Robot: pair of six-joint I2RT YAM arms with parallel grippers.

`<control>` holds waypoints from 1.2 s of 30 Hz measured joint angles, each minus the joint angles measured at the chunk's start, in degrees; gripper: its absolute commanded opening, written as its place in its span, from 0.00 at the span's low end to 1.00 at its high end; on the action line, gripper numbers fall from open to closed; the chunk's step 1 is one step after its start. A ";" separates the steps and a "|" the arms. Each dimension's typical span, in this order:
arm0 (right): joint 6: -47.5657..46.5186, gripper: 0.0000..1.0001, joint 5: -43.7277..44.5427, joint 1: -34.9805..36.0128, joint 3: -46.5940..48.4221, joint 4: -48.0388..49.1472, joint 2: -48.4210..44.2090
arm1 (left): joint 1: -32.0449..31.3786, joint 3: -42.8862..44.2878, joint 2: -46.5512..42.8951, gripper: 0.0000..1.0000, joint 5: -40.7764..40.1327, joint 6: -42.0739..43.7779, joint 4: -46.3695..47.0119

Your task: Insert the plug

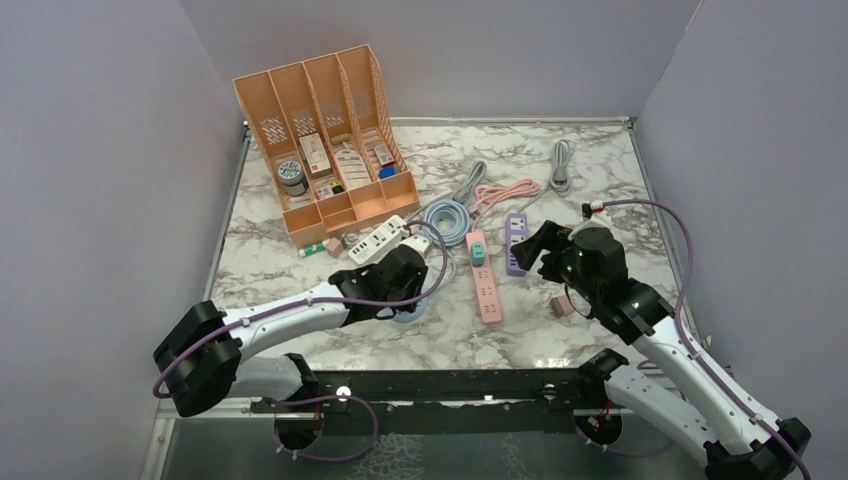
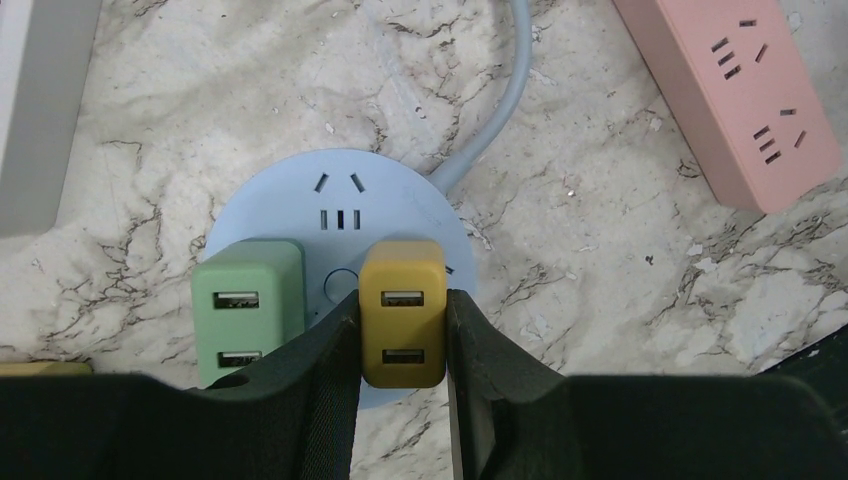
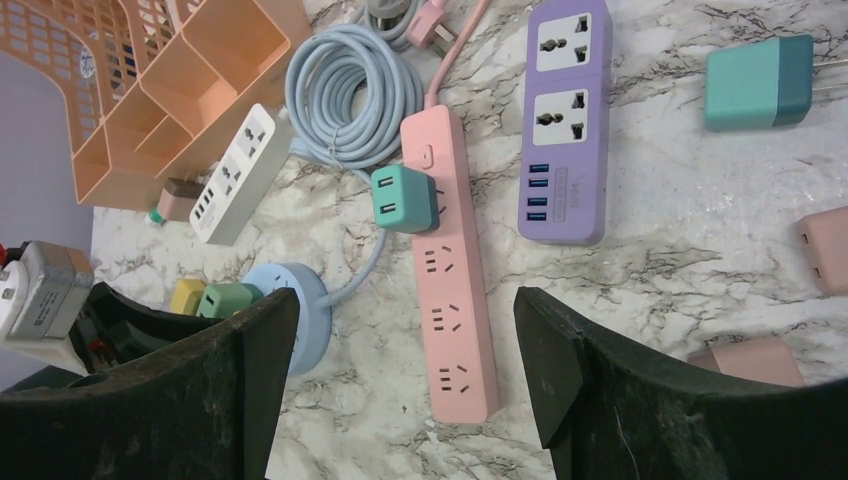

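Observation:
My left gripper (image 2: 402, 335) is shut on a yellow USB charger plug (image 2: 402, 310), one finger on each side. The plug stands on the round light-blue socket (image 2: 340, 190), right next to a green charger plug (image 2: 247, 305) that sits on the same socket. I cannot tell how deep the yellow plug's pins sit. One three-pin outlet on the socket's far side shows free. In the top view the left gripper (image 1: 405, 285) hides the socket. My right gripper (image 3: 405, 340) is open and empty, hovering to the right of the pink power strip (image 3: 450, 270); it also shows in the top view (image 1: 535, 245).
The pink strip carries a teal plug (image 3: 402, 198). A purple strip (image 3: 565, 120), a white strip (image 3: 240, 175), a coiled blue cable (image 3: 350, 95) and an orange organizer (image 1: 320, 140) lie behind. Loose chargers lie at right: a teal charger (image 3: 757, 82) and a pink charger (image 3: 825, 248). Another yellow piece (image 2: 40, 368) lies left of the socket.

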 measured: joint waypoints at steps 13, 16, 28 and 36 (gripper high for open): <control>0.02 0.79 0.96 0.00 -0.37 -0.07 -1.01 | -9.05 -4.55 -0.46 0.06 -15.45 -6.95 5.97; 0.02 0.79 1.38 0.00 -0.37 -0.07 -1.03 | -9.20 -4.13 0.37 0.26 -16.33 -7.50 6.49; 0.13 0.79 1.79 0.00 -0.39 -0.11 -1.33 | -6.84 3.72 -1.60 0.70 -13.46 -8.00 -7.45; 0.55 0.79 1.79 0.00 -0.48 -0.22 -1.36 | -0.72 10.58 0.15 0.70 -6.40 -8.00 -12.22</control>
